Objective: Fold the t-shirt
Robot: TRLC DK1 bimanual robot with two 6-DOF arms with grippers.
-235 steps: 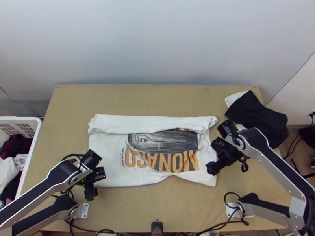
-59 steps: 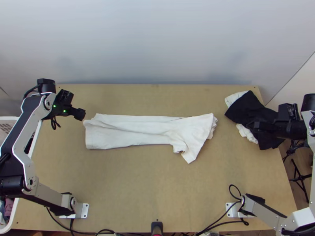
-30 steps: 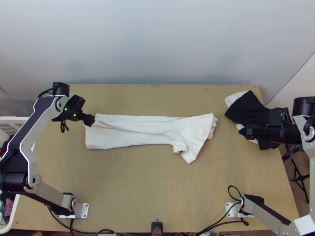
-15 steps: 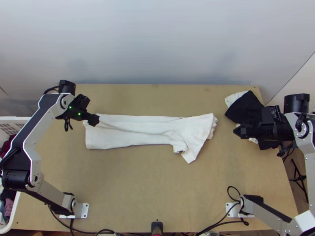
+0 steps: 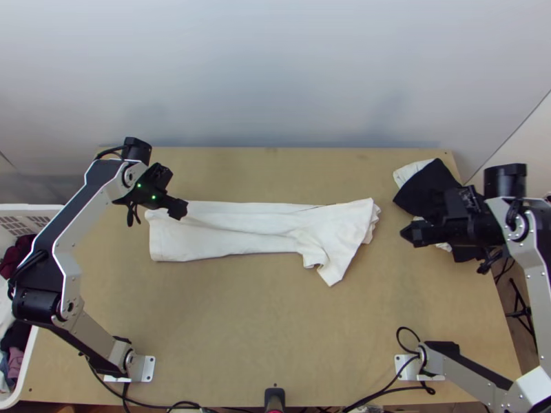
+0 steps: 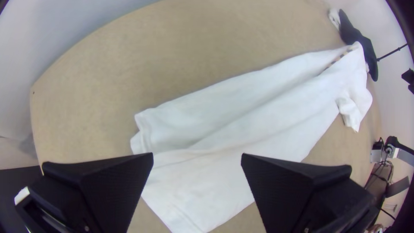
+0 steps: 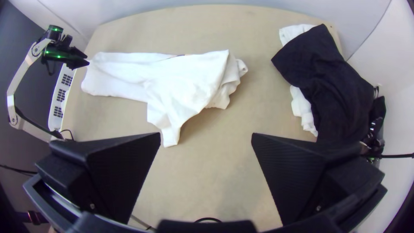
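Lt wooden table (image 5: 275, 330), w/ white t-shirt (image 5: 234, 230) mid-table twd far side, lying crosswise as long folded strip, wrinkled; R end flares & bunches, w/ a corner pointing twd near edge. White plastic basket (image 5: 31, 206) w/ mixed clothes (image 5: 15, 255) at table's L side. Blk garment (image 5: 423, 189) far R, white cloth (image 5: 408, 173) partly under it. L gripper (image 5: 183, 208) above shirt's L end, fingers apart, nothing btwn. R gripper (image 5: 408, 235) btwn shirt & blk garment, fingers spread wide, no cloth held.

Top view high above t-shirt (image 5: 213, 241)
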